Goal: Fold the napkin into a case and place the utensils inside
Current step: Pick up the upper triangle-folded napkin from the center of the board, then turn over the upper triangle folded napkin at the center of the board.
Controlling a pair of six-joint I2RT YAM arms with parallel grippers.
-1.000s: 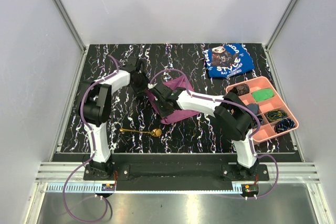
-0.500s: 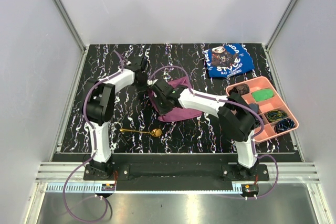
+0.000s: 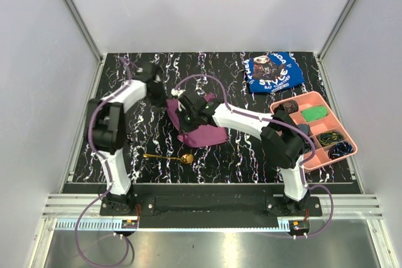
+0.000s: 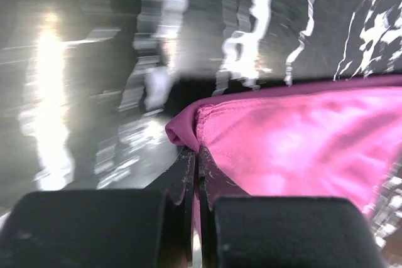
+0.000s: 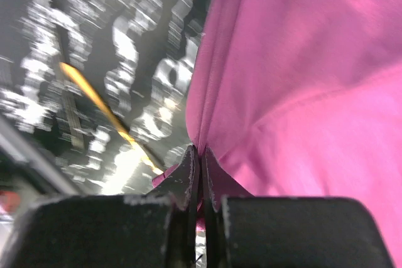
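Note:
The plum-purple napkin (image 3: 202,131) hangs bunched over the middle of the marbled table, held up between both arms. My left gripper (image 3: 164,100) is shut on its far left corner, and cloth (image 4: 295,136) runs out from between the closed jaws. My right gripper (image 3: 186,116) is shut on another edge of the napkin (image 5: 301,80), its jaws pinched tight on a fold. The gold spoon (image 3: 169,157) lies on the table in front of the napkin, near the left arm's base, and its blurred handle (image 5: 94,98) shows in the right wrist view.
A blue printed cloth (image 3: 272,71) lies at the back right. A pink compartment tray (image 3: 295,100) with small items sits along the right edge. White walls and metal rails close in the table.
The left gripper has closed on the napkin's corner and pulled left and back. The right gripper moved left with it, and the napkin shifted left and drew up.

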